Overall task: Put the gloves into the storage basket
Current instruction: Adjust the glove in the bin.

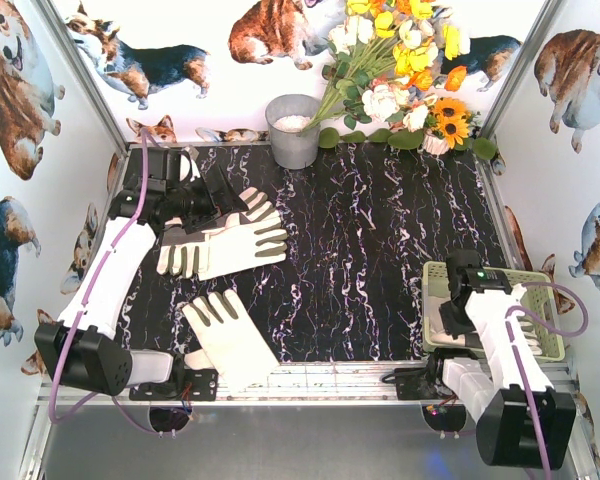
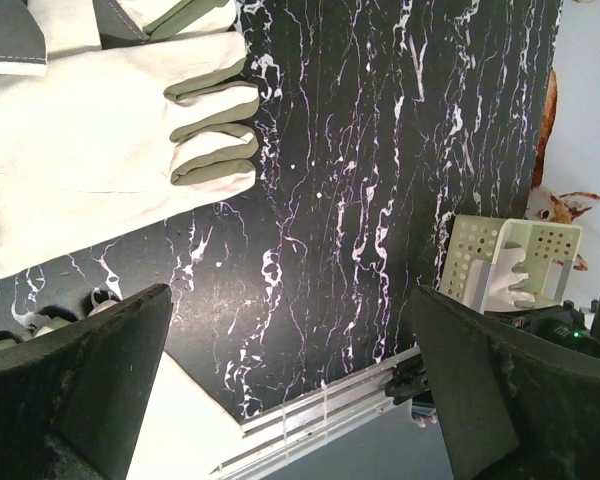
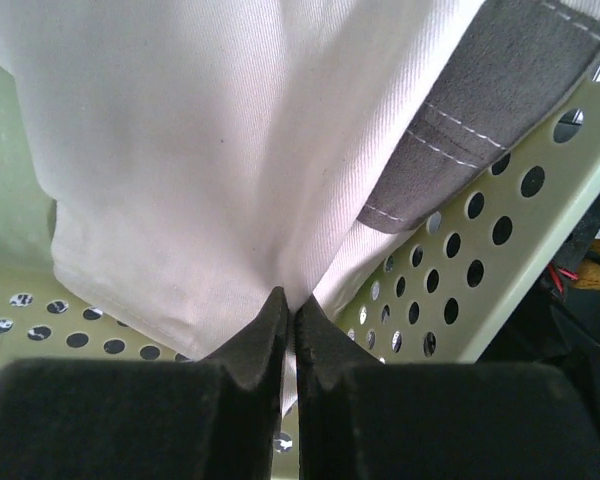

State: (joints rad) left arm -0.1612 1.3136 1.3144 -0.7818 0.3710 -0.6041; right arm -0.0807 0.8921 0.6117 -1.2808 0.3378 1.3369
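**Operator:** What is the condition of the right end effector (image 3: 290, 305)?

**Technician:** Closed, with its tips together on a fold of a cream glove (image 3: 210, 170). This glove hangs inside the storage basket (image 3: 460, 260), against its perforated wall.

**Operator:** How is the release done well?

**Technician:** Judging from this position, open the fingers fully while low in the basket so the cloth drops flat. Then lift straight up. A sideways pull risks dragging the cuff over the rim.

**Operator:** And the left end effector (image 2: 292, 295)?

**Technician:** Fully open and holding nothing. It is above at least three overlapped gloves (image 1: 230, 240) at the far left of the desk (image 1: 380, 260). Another glove (image 1: 230, 340) lies at the near edge, its cuff over the aluminium rail (image 1: 330, 378).

**Operator:** Clearances?

**Technician:** The desk centre between gloves and basket is bare. The basket sits at the near right corner, just beside the side wall. The bucket (image 1: 293, 128) and flowers (image 1: 400, 70) stand at the far edge, well apart.
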